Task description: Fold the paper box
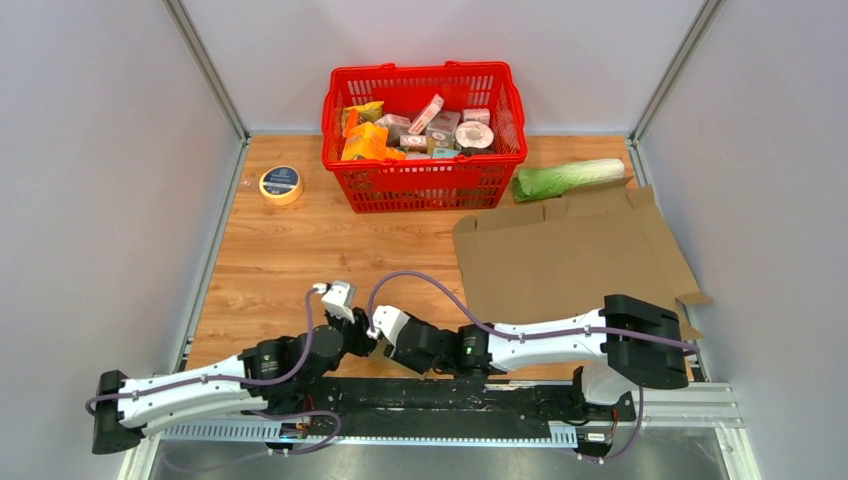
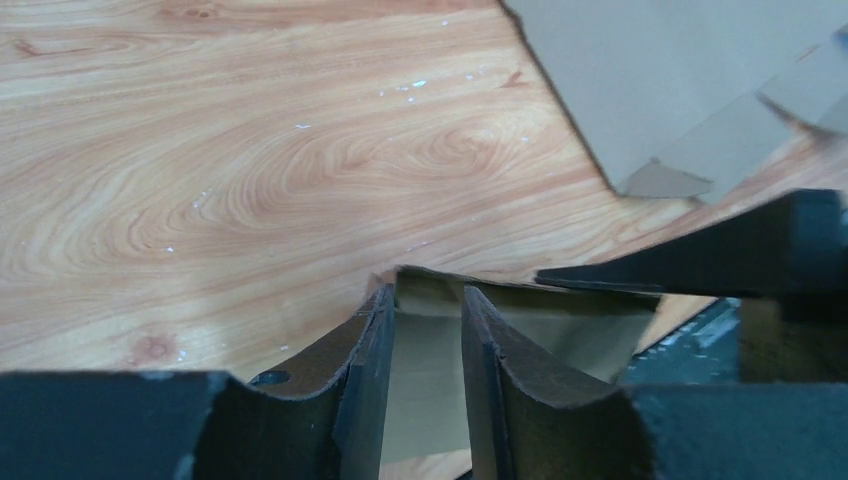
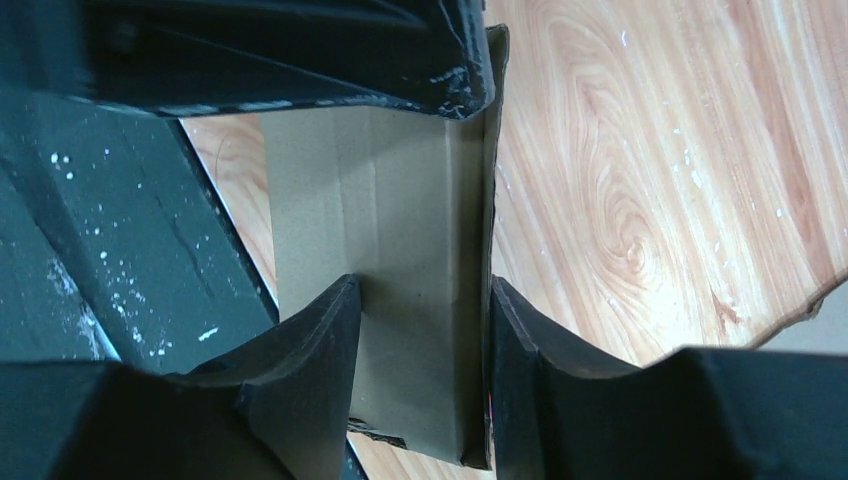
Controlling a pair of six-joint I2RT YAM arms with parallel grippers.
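Left gripper (image 2: pixel 425 300) released; right gripper (image 3: pixel 425 290) straddles the cardboard piece (image 3: pixel 400 200), can't tell if it's clamped. I'd squeeze firmly before creasing.

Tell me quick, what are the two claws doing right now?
Left gripper: open, a small cardboard piece showing between its fingers.
Right gripper: partly closed at the cardboard piece; a firm grip cannot be told.

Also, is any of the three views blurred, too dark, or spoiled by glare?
Top external: sharp and evenly lit, only soft shadows on the table. Left wrist: the left gripper is dark and out of focus, the table clear with small glints. Right wrist: the right gripper is nearly black; the cardboard piece sits in shade.
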